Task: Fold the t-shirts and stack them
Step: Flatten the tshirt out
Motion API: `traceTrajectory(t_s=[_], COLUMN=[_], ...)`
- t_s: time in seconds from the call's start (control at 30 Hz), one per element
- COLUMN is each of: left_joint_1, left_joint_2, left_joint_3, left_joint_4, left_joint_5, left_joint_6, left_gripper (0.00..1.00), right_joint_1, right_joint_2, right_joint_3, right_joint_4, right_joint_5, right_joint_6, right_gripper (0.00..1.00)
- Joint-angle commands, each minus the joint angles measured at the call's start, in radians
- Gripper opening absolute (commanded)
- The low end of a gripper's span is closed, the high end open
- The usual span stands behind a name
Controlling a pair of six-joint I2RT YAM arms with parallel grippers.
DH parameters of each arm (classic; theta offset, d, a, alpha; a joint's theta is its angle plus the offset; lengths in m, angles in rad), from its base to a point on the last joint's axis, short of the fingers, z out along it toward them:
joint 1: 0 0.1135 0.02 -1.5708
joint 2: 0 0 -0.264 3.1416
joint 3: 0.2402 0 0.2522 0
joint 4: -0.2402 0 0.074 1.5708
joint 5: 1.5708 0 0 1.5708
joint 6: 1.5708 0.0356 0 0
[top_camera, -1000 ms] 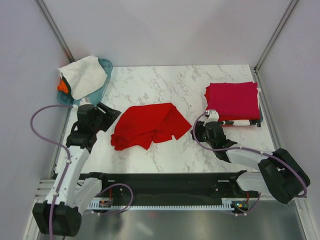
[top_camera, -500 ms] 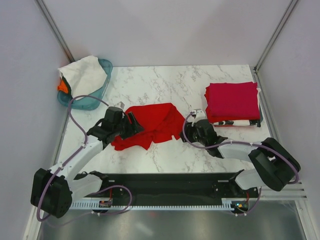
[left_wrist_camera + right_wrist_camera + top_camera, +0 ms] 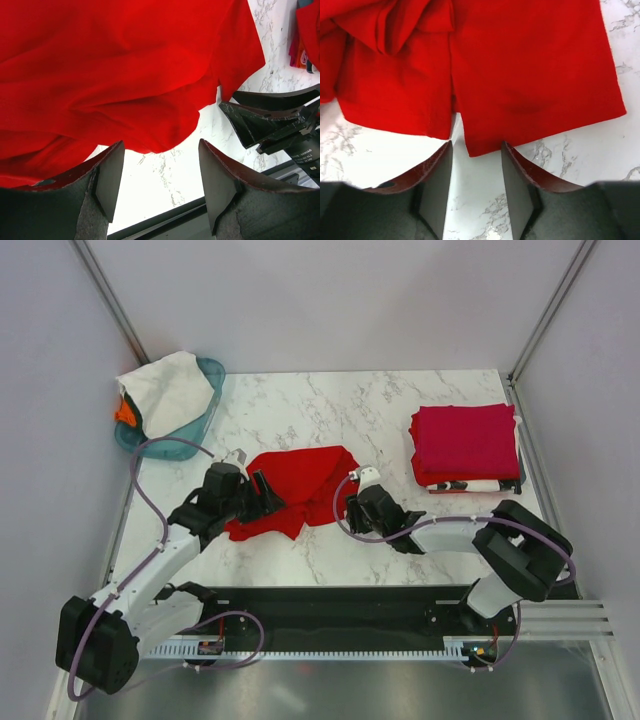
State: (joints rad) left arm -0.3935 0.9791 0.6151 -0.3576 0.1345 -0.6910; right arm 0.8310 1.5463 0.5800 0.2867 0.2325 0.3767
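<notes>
On the marble desk [image 3: 400, 410], bright red t-shirt [image 3: 300, 485] crumpled at the middle; crimson t-shirt [image 3: 465, 440] folded at far right. At the red hem, left gripper [image 3: 160, 150] — jaws wide apart, clamping nothing. At the opposite edge, right gripper [image 3: 476, 150] likewise open, empty.

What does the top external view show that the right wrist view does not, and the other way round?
Only the top external view shows the teal basket with a white cloth, the folded crimson shirt at the right, and the left claw. Only the right wrist view shows the narrow gap between two edges of the red shirt, just ahead of its open fingers. Both show the red shirt, the marble table and the right claw.
</notes>
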Motion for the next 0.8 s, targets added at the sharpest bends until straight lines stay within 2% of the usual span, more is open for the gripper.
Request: traceTrajectory(t_s=[0.0, 0.07, 0.1, 0.17, 0.2, 0.3, 0.47, 0.77], left_joint_1=[-0.002, -0.004, -0.005, -0.007, -0.013, -0.034, -0.097, -0.221], left_joint_2=[-0.014, -0.004, 0.001, 0.007, 0.016, 0.038, 0.11, 0.254], left_joint_3=[0.003, 0.008, 0.011, 0.014, 0.014, 0.024, 0.063, 0.186], left_joint_4=[0.035, 0.035, 0.035, 0.035, 0.039, 0.037, 0.036, 0.008], left_joint_5=[0.001, -0.003, -0.001, 0.001, -0.003, -0.015, -0.047, -0.131], left_joint_6=[0.045, 0.047, 0.047, 0.048, 0.048, 0.057, 0.085, 0.12], left_gripper=[0.68, 0.68, 0.68, 0.68, 0.68, 0.69, 0.73, 0.72], right_joint_1=[0.014, 0.016, 0.016, 0.016, 0.014, 0.014, 0.014, 0.01], right_joint_2=[0.037, 0.06, 0.067, 0.077, 0.063, 0.0, -0.244, -0.558], right_joint_3=[0.066, 0.084, 0.102, 0.115, 0.118, 0.072, -0.061, -0.233], right_joint_4=[-0.038, -0.076, -0.089, -0.122, -0.138, -0.121, -0.02, 0.005], right_joint_5=[0.054, 0.093, 0.108, 0.162, 0.186, 0.246, 0.368, 0.637], right_joint_6=[-0.028, -0.028, -0.027, -0.019, -0.016, -0.012, 0.004, 0.108], right_gripper=[0.48, 0.42, 0.31, 0.15, 0.02, 0.0, 0.0, 0.0])
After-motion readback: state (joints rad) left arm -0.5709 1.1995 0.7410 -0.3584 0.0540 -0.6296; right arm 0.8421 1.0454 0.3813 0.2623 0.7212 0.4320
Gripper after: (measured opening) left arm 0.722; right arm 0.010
